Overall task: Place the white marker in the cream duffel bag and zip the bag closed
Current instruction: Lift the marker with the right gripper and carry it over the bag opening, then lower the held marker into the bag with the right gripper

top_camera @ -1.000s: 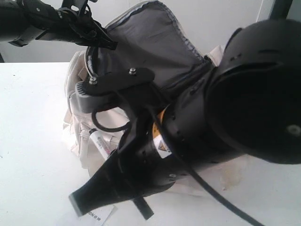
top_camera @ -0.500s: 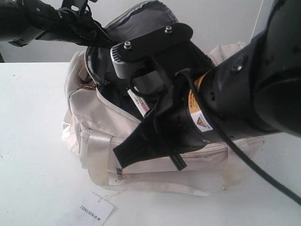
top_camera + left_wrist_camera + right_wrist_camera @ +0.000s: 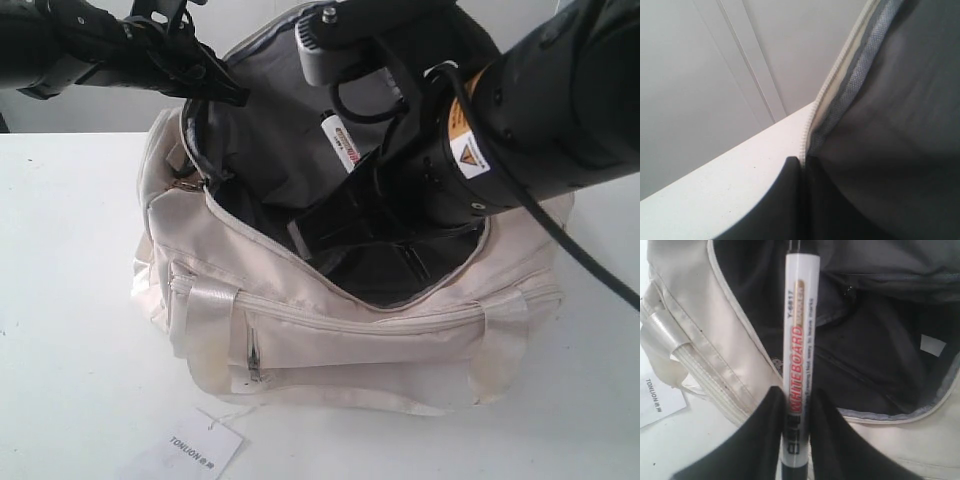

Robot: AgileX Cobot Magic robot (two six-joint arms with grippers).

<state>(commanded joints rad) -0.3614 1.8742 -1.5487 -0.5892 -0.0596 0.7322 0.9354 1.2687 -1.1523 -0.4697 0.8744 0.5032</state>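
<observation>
Right gripper [image 3: 796, 395] raised over cream duffel bag [image 3: 350, 340], gripping white marker [image 3: 800, 340]

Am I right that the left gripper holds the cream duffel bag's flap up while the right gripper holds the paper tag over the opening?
No: the right gripper holds the white marker, not the paper tag, over the opening; the right wrist view shows it. The left gripper holds up the flap of the cream duffel bag.

white table [image 3: 70, 300]: cream duffel bag [image 3: 380, 350] + paper tag [image 3: 195, 450]
</observation>
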